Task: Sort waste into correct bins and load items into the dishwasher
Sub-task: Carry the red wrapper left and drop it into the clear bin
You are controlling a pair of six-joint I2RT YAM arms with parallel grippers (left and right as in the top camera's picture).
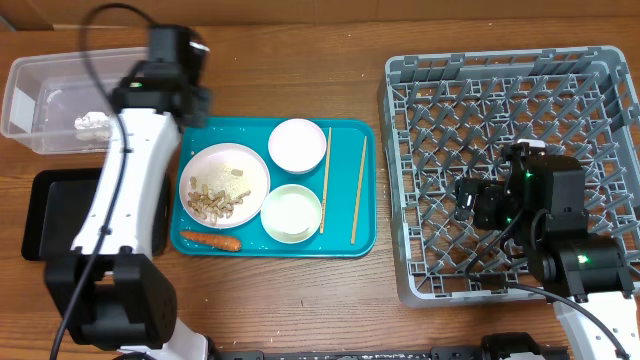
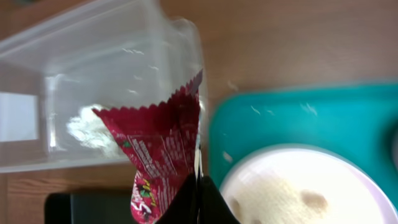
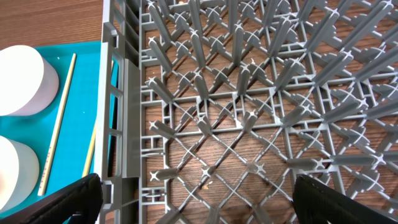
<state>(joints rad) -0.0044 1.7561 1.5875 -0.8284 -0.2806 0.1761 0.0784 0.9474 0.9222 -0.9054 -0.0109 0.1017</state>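
My left gripper (image 2: 198,190) is shut on the red-and-white snack wrapper (image 2: 158,149) and holds it at the near right corner of the clear tub (image 2: 93,62), between the tub and the teal tray. The crumpled tissue (image 1: 92,123) lies inside the tub. The black tray (image 1: 45,215) lies in front of the tub. The plate of food scraps (image 1: 225,180), two bowls (image 1: 297,145) (image 1: 291,212), two chopsticks (image 1: 326,180) (image 1: 359,190) and the carrot (image 1: 210,240) lie on the teal tray. My right gripper (image 3: 196,202) is open and empty over the grey dish rack (image 1: 510,100).
The teal serving tray (image 1: 350,240) lies mid-table between the bins and the rack. My left arm (image 1: 130,190) reaches over the black tray and the teal tray's left edge. The rack's left wall (image 3: 115,124) stands beside the chopsticks.
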